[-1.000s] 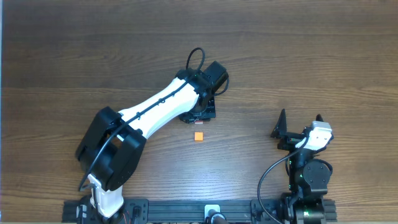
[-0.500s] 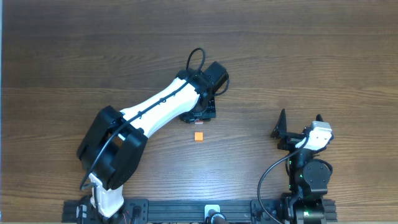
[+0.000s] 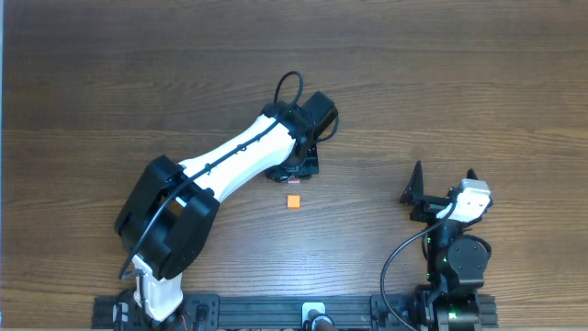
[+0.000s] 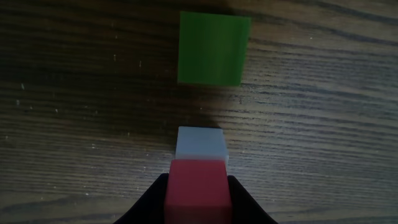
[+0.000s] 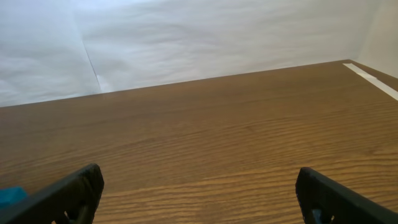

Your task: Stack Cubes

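**Surface**: dark wood with a fine straight grain. It looks matt under the left jaws and shows a faint sheen ahead of the right jaws.

**Red cube**, clamped between the left jaws: smooth, even faces with a matt, plastic look.

**Pale cube**, just beyond those jaws: the same smooth matt finish.

**Green cube**, farther beyond them: flat, uniform and unglossed.

**Left jaws**: black and matt, apparently plastic.

**Left arm**: white shell of smooth, slightly glossy plastic, with black housings at the joints.

**Right jaws**, set wide apart: black and matt.

**Backdrop**, far ahead of the right jaws: a white matt sheet with one crease. Whether it is paper or board cannot be told.
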### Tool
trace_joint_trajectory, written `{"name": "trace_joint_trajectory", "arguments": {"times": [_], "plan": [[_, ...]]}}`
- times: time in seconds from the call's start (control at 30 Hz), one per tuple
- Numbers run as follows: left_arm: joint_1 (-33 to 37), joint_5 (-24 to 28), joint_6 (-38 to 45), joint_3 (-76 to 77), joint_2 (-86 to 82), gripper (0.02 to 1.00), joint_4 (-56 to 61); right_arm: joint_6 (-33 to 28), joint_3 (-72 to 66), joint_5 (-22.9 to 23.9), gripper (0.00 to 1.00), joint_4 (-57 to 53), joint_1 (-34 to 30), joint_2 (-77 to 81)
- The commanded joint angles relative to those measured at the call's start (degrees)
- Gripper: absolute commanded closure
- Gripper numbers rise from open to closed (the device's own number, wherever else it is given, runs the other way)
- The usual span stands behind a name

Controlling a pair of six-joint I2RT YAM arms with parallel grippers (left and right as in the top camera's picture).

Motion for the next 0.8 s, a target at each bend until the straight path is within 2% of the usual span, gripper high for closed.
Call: {"name": "trace_joint_trajectory", "arguments": {"times": [0.03,0.5,0.8], "plan": [[-0.11,-0.94,-0.81,-0.48,1.07,0.807,0.11,0.55,-0.33,0.57,0.007,-0.09,0.33,-0.57],[-0.07,-1.53,-0.85,-0.48,1.07,0.801,0.15,0.55,-0.33,0.57,0.007,-0.09,0.33,-0.57],[-0.07,-1.53,-1.05,-0.48,1.07,0.752,0.35,0.55,-0.33,0.57,0.007,-0.09,0.33,-0.57]]}}
